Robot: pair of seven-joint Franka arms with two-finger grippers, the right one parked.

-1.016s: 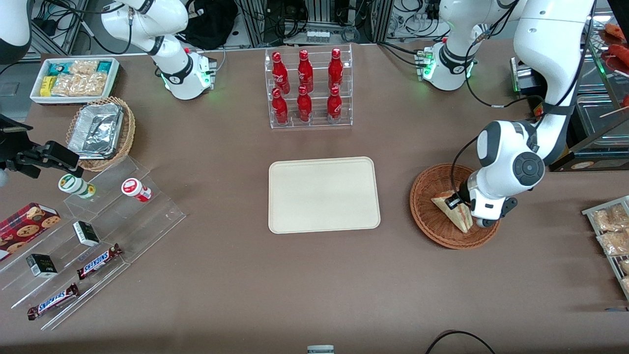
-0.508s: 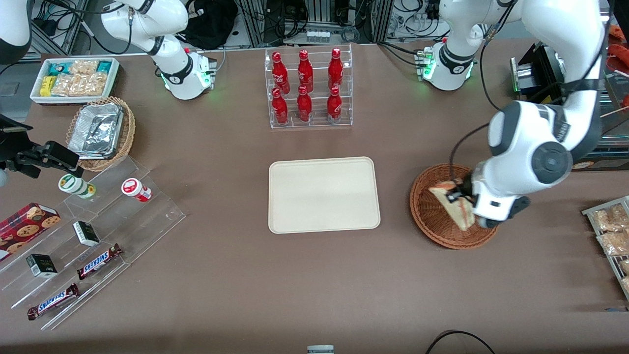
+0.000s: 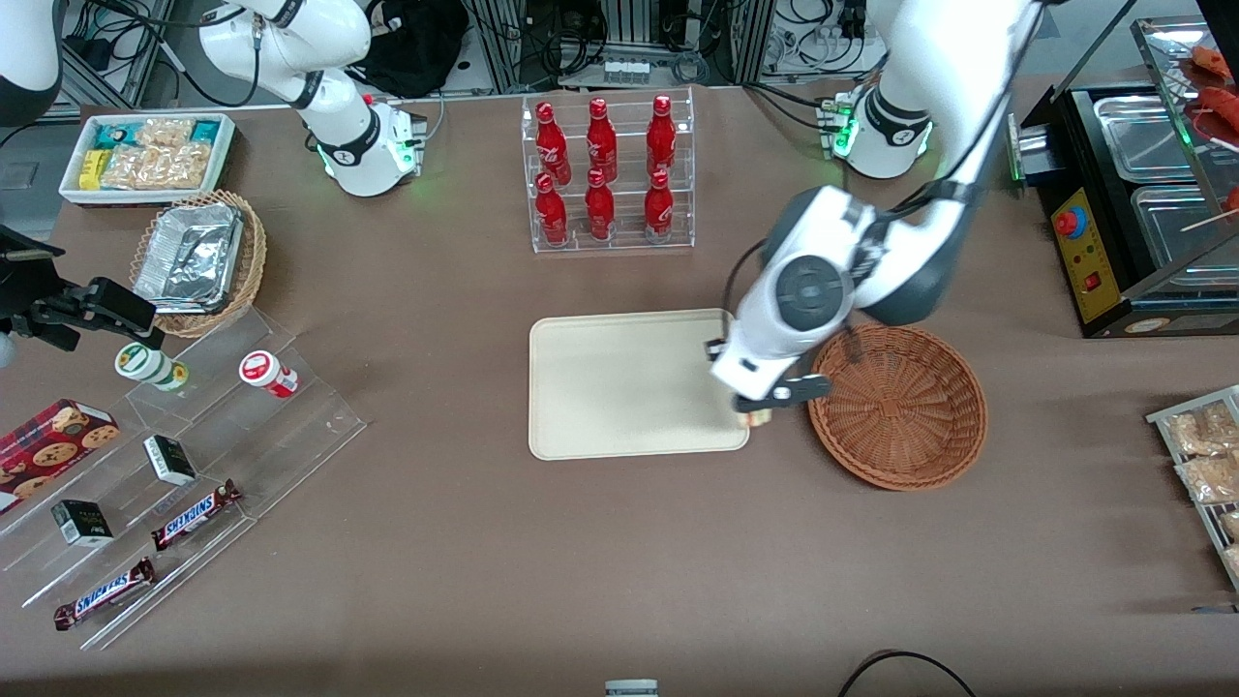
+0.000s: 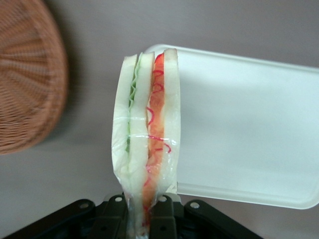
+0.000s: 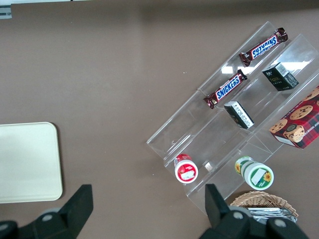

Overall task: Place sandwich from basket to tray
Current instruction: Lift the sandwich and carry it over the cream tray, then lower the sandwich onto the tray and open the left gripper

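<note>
Left arm's gripper (image 3: 756,410) high above the tray (image 3: 629,382), at the short edge toward the working arm's end of the worktop (image 3: 484,542), close to the corner nearer the front camera. Fingers (image 4: 115,219) clenched on the sandwich (image 4: 147,134), pinching it at one end across its bread faces.

Sandwich out of the basket (image 3: 900,402), carried in the gripper. From the front, only a small pale bit (image 3: 756,418) peeking out under the wrist, right at the tray's rim, between tray and basket. From the left wrist camera, gripper (image 4: 144,211) with the wedge standing edge-on: pale bread outside, a green layer along one side of the cut edge, a red-orange layer along the other, clear wrap around it all. Beneath the wedge, the tray's (image 4: 249,124) rounded corner, with about half the sandwich over the cream surface and half over bare brown worktop. Basket (image 4: 25,74) well clear of the sandwich, nothing inside its reddish-brown weave.

Tray flat on the worktop, nothing on it, its edge also caught by the right wrist camera (image 5: 27,162). Basket just beside the tray toward the working arm's end, not touching it.

Farther from the front camera than the tray, a clear rack of red bottles (image 3: 608,174), six upright in two rows.
</note>
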